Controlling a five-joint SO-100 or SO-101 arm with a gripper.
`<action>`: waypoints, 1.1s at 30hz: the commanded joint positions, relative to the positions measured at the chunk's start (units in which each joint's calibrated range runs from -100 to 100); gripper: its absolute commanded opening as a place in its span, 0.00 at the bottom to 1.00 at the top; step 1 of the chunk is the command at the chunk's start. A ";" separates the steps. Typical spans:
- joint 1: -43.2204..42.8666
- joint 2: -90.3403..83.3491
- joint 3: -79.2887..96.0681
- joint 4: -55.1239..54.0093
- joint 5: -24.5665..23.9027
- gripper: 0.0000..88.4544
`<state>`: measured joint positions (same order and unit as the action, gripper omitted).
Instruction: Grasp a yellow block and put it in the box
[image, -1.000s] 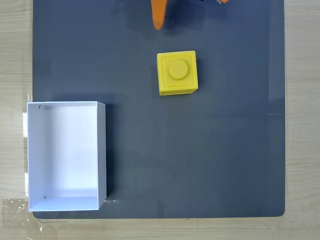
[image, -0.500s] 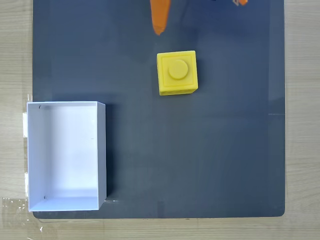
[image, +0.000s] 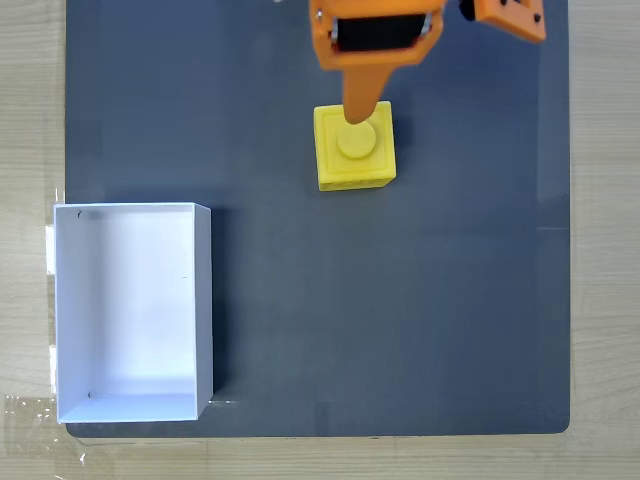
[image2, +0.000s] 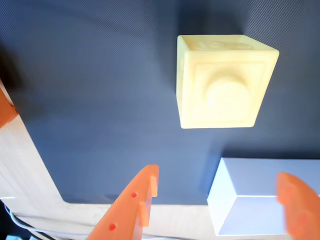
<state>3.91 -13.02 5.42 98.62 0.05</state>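
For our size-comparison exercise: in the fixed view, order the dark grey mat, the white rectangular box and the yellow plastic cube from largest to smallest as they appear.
1. Dark grey mat
2. White rectangular box
3. Yellow plastic cube

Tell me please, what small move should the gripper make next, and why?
Probably lower straight down over the yellow block before closing. In the wrist view the gripper is open, its fingers apart and not touching the block, which sits on the dark mat. The box holds nothing.

wooden table (image: 30, 120), dark mat (image: 400, 320), yellow block (image: 355, 160), box (image: 130, 300)
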 joint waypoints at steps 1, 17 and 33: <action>0.21 2.43 -3.11 0.86 0.31 0.50; -0.80 26.58 -4.02 -7.95 0.31 0.57; -1.64 29.80 -4.11 -9.70 0.37 0.24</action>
<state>2.20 17.49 2.44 88.92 0.11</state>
